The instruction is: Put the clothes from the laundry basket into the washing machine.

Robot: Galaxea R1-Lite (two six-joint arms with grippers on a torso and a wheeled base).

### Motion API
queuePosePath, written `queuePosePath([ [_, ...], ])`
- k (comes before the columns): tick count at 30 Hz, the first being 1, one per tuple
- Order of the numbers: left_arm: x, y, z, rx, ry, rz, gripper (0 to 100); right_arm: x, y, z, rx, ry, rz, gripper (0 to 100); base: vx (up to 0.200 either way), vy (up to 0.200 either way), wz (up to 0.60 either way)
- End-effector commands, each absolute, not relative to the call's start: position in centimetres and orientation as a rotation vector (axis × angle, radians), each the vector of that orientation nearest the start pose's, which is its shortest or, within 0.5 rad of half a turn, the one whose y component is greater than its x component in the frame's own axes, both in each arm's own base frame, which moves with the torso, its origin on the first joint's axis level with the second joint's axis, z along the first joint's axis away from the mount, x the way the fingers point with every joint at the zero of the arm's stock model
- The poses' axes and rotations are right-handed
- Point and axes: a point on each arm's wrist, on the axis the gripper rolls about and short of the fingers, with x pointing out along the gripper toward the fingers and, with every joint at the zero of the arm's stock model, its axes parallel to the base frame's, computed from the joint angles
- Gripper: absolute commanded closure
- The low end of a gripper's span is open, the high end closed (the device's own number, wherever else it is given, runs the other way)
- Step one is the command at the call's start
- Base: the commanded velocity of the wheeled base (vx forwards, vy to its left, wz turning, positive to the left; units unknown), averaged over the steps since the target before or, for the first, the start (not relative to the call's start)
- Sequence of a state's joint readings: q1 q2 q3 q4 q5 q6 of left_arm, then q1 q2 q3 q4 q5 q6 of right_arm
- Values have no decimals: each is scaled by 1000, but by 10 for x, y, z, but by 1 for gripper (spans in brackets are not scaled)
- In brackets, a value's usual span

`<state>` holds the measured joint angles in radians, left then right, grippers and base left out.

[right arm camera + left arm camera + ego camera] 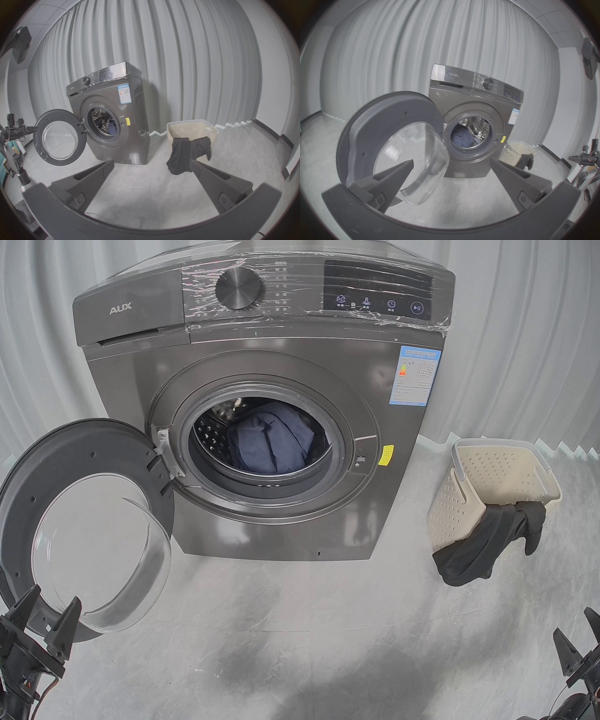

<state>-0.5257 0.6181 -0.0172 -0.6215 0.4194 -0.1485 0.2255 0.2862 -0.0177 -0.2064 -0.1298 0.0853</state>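
Head view: the left gripper (53,599) is being held wide open, empty, near the round glass door (75,452). Inside the grey washing machine (262,540), marked by a blue label (414,375), blue cloth (272,440) is being contained. Over the perforated laundry basket (450,509), dark cloth (481,549) is being draped. Rightmost, the right gripper (572,622) is being held open, empty.

The washing machine (262,540) is grey; the clothes (272,440) inside it are blue. Beside it, the cream, hole-dotted laundry basket (500,468) holds black cloth (484,543).
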Motion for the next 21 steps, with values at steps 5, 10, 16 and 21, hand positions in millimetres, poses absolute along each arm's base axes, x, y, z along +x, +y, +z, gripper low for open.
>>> queuePosePath([
  [5,2,5,107,-163,-9,-126,0,-15,-5,87,71,-3,9,0,0,-160,0],
  [10,-9,6,90,-157,44,-166,0,-16,-5,91,70,-26,7,0,0,0,0],
  [16,-15,3,88,-176,-5,-105,0,-16,-5,92,39,-26,0,0,0,-100,0],
  [21,-17,1,87,-110,-21,14,0,-15,-5,89,33,-24,-4,0,0,-200,0],
])
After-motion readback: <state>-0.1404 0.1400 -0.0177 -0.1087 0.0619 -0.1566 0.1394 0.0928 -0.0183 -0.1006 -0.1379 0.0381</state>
